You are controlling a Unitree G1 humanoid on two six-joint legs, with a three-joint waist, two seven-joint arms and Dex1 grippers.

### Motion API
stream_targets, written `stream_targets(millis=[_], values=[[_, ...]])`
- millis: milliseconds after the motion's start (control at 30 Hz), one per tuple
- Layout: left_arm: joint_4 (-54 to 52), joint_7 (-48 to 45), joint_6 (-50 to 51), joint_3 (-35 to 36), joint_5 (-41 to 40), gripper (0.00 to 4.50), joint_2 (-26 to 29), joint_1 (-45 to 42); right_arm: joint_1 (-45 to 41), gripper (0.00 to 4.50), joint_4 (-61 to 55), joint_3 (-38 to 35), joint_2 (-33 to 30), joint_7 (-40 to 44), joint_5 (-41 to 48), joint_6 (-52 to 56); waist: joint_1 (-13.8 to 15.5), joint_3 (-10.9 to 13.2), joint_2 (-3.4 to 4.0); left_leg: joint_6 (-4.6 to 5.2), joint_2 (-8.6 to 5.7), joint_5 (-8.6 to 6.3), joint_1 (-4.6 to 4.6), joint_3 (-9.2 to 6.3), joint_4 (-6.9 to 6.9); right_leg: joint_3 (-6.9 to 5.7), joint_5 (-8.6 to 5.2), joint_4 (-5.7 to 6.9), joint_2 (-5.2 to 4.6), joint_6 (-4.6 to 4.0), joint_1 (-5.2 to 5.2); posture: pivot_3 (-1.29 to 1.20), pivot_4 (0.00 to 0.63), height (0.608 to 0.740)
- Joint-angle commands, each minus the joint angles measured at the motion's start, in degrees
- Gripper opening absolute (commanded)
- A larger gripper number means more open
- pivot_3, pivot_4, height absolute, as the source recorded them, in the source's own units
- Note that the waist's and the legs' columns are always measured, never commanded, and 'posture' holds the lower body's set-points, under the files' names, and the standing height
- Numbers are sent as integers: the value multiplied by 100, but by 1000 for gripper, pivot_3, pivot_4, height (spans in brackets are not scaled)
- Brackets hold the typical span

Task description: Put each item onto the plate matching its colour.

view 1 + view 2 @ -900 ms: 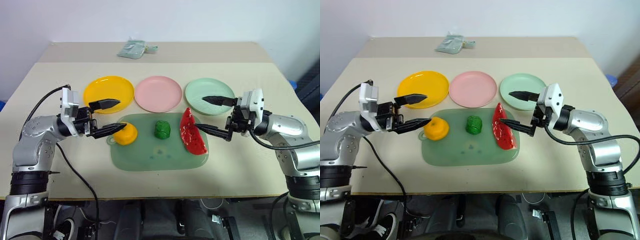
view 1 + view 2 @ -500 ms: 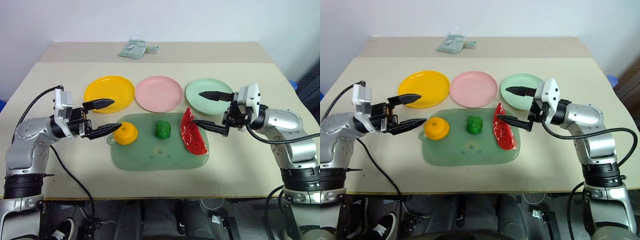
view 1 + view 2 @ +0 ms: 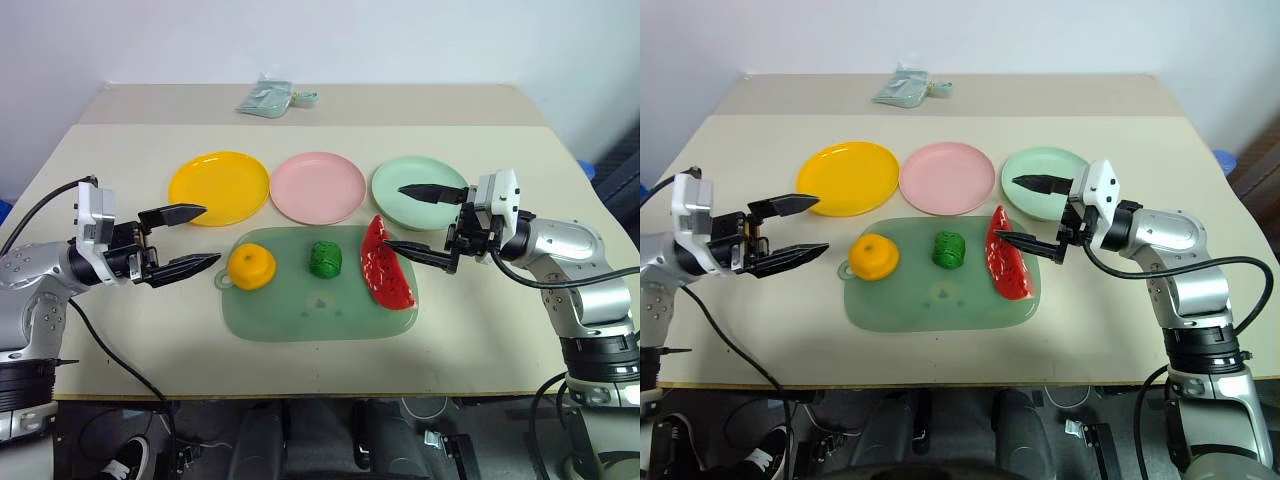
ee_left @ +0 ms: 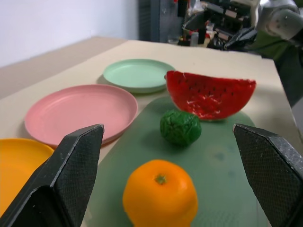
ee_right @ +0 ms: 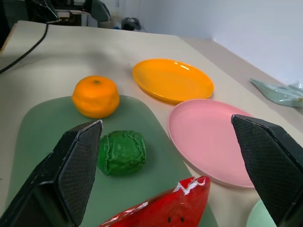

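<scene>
- Three plates sit in a row on the desk (image 3: 120, 370): yellow plate (image 3: 219, 187), pink plate (image 3: 317, 187), mint plate (image 3: 419, 193).
- Three toys lie on the green mat (image 3: 300, 318): orange fruit (image 3: 251, 267), green ball (image 3: 325, 259), watermelon wedge (image 3: 385, 266).
- Left gripper (image 3: 190, 239) is spread wide and empty, just beside the fruit.
- Right gripper (image 3: 412, 220) is spread wide and empty; its lower finger is at the wedge.

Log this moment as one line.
orange, ball, wedge: on mat | plates: bare | claws left, right: open
</scene>
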Motion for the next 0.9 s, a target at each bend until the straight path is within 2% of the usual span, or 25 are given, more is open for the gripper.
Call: stream_targets(millis=[33,133,233,400,633,767,900], values=[[160,-6,-692,-407,596,4500,-174,-16,-229,4466,-116,-38,-95,180,307,373,0,0,1,0,0,0,1,1,0,0,0,0,0,0,0,0,150,740],[305,77,-980,-587,792,4500,-378,-101,-276,4466,-195,-79,-148,259,453,649,4,0,1,0,0,0,0,1,0,0,0,0,0,0,0,0,150,740],[834,70,-1339,-899,1116,4500,-620,-443,-170,4466,-451,-254,-483,552,841,1128,35,1,3,0,-1,0,-1,0,0,0,0,0,0,0,0,0,150,740],[1305,177,-1922,-1326,1630,4500,-966,-699,-107,4466,-871,-357,-671,540,777,969,-8,0,2,0,-2,0,0,1,1,0,1,-1,-1,1,0,0,150,740],[1822,434,-2118,-1849,2213,4500,-1259,-990,75,4466,-1323,-313,-844,450,806,1201,13,0,2,0,-2,0,-1,1,2,0,1,1,-1,1,0,0,150,740],[1972,438,-2000,-1908,2244,3526,-1260,-1042,128,4500,-1400,-314,-857,421,776,1261,8,-1,3,0,-2,0,0,0,2,0,1,1,-1,1,0,0,150,740],[1841,576,-1999,-1749,2087,3513,-1295,-1056,58,4500,-1369,-299,-798,356,796,1321,9,-1,3,0,-2,0,0,-1,2,0,1,2,-1,1,0,0,150,740]])
